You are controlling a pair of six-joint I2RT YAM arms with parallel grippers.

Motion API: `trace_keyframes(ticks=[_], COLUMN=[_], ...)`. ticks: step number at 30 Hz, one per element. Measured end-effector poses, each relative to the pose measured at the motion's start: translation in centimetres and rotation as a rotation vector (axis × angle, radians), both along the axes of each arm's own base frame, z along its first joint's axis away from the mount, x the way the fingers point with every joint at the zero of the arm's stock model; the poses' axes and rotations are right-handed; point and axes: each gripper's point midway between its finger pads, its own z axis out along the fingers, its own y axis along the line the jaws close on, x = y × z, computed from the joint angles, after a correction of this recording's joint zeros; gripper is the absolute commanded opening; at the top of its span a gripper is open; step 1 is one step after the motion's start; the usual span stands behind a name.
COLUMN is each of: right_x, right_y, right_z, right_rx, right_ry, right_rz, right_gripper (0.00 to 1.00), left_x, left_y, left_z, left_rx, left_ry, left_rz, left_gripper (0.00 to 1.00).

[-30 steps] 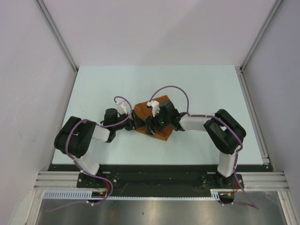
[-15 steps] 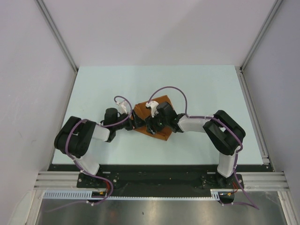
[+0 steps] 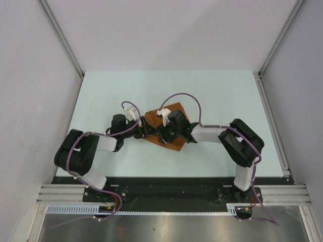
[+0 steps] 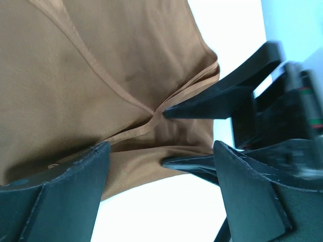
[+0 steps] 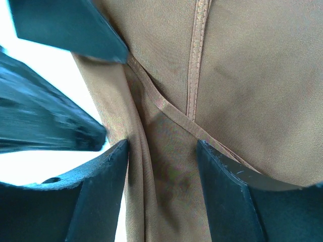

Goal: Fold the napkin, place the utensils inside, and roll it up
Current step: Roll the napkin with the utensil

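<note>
- Napkin (image 3: 173, 107) lies folded on the middle of the bench (image 3: 217, 96); spoon out of sight.
- Right gripper (image 3: 162, 132) is holding still beside the left gripper (image 3: 143, 130) at the napkin.
- Left gripper is spread wide over the cloth; right straddles a ridge, and I cannot tell if it grips.
- Rolling looks about to start.

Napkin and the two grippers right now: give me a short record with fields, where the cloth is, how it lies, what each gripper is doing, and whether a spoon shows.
napkin: rust-brown, folded in overlapping layers with hems crossing, lying near the middle of the table
left gripper: open, fingers astride the napkin's edge
right gripper: partly closed, fingers astride a fold, facing the left gripper
spoon: not visible in any view
</note>
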Motion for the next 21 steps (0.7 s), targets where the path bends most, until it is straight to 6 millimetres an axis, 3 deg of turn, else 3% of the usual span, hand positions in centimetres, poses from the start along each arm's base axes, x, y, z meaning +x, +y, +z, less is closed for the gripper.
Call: trace_keyframes(ticks=[5, 10, 13, 17, 21], right_x=[0.0, 0.0, 0.0, 0.0, 0.0], right_y=[0.0, 0.0, 0.0, 0.0, 0.0], right_z=[0.0, 0.0, 0.0, 0.0, 0.0], right_rx=[-0.001, -0.001, -0.001, 0.000, 0.000], right_ry=[-0.001, -0.001, -0.001, 0.001, 0.002], right_rz=[-0.001, -0.001, -0.001, -0.003, -0.003], right_gripper=[0.61, 0.61, 0.62, 0.62, 0.62], left_x=[1.3, 2.5, 2.2, 0.6, -0.1], left_y=[1.5, 4.1, 5.6, 7.4, 8.1], left_z=[3.9, 6.3, 5.5, 2.1, 0.4], left_rx=[0.023, 0.061, 0.085, 0.122, 0.138], left_ry=[-0.101, -0.177, -0.165, -0.066, -0.015], left_rz=[0.074, 0.193, 0.248, 0.291, 0.303], left_gripper=[0.91, 0.90, 0.88, 0.79, 0.72])
